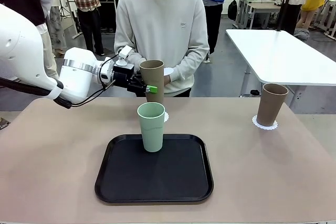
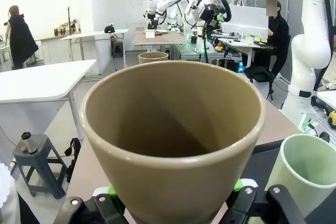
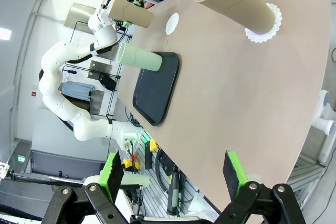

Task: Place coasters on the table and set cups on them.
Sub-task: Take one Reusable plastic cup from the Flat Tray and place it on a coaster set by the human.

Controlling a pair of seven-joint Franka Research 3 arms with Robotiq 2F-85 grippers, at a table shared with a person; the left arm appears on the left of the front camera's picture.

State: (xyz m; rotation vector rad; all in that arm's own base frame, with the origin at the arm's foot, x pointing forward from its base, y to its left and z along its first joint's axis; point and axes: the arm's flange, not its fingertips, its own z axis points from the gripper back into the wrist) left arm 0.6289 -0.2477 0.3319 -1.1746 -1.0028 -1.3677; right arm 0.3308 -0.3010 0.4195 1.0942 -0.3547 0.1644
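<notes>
My left gripper (image 1: 148, 87) is shut on a tan-brown cup (image 1: 153, 77), holding it upright in the air over the table's (image 1: 52, 145) far edge. In the left wrist view the cup (image 2: 173, 140) sits between the green pads (image 2: 112, 191). Just below and to its right lies a bare coaster (image 1: 166, 116), partly hidden behind the mint green cup (image 1: 151, 127) standing on the black tray (image 1: 121, 182). A second tan cup (image 1: 272, 104) stands on a coaster (image 1: 264, 125) at the right. My right gripper (image 3: 173, 174) is open, high above the table (image 3: 236, 103).
A person in a grey sweater (image 1: 163, 24) stands at the far side, hands close behind the held cup, with something white (image 1: 168, 71) at one hand. A white table (image 1: 278, 51) stands at the back right. The right wrist view shows the tray (image 3: 155, 90) and the bare coaster (image 3: 172, 23).
</notes>
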